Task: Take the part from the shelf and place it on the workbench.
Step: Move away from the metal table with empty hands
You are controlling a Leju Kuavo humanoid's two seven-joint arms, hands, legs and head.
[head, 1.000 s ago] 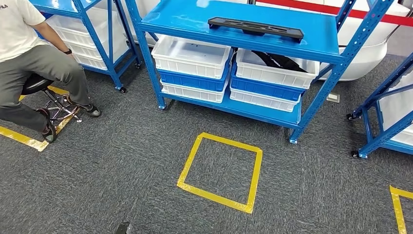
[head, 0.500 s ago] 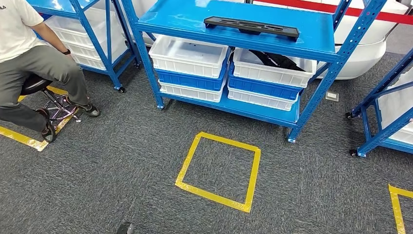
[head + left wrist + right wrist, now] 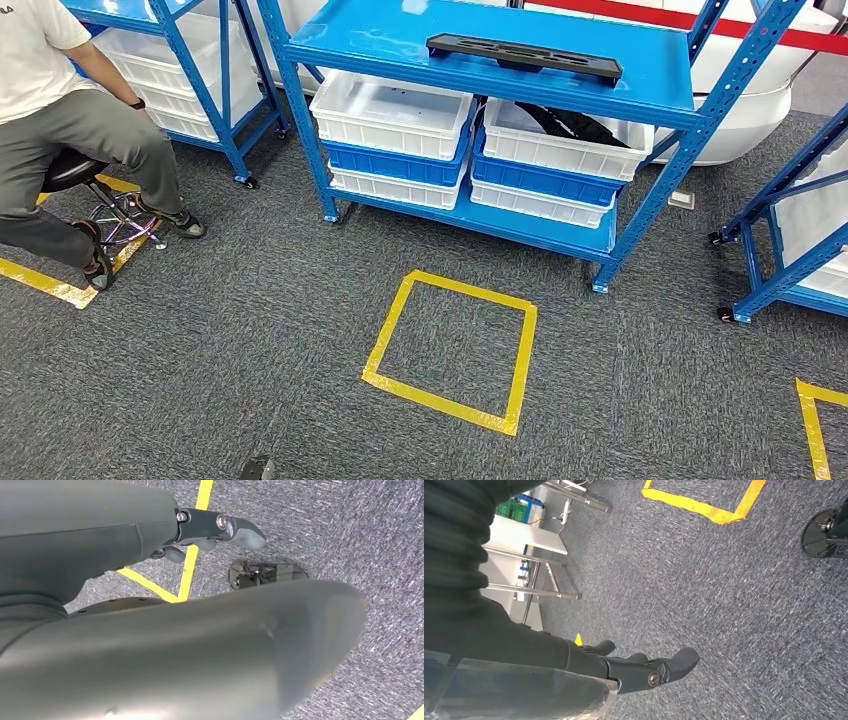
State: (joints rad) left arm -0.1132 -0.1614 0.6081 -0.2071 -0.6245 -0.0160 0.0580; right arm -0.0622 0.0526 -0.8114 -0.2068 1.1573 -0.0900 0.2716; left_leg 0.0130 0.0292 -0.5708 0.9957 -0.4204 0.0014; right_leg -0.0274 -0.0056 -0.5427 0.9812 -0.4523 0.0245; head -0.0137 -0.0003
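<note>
The part (image 3: 524,55), a long flat black bar with cut-outs, lies on the top board of the blue shelf (image 3: 380,40) straight ahead of me. My left hand (image 3: 210,530) hangs beside my body over the grey carpet, its thumb stretched out and nothing in it. My right hand (image 3: 644,667) also hangs low over the carpet, with its fingers spread and holding nothing. Both hands are far from the shelf.
White bins (image 3: 392,115) stacked on blue ones fill the shelf's lower board. A person (image 3: 70,120) sits on a stool at the left. A yellow tape square (image 3: 452,350) marks the carpet before the shelf. Another blue rack (image 3: 790,230) stands at the right. A steel-legged table (image 3: 524,535) is behind.
The whole picture has swayed slightly to one side and back, so the camera moved. Nothing on the shelf has shifted.
</note>
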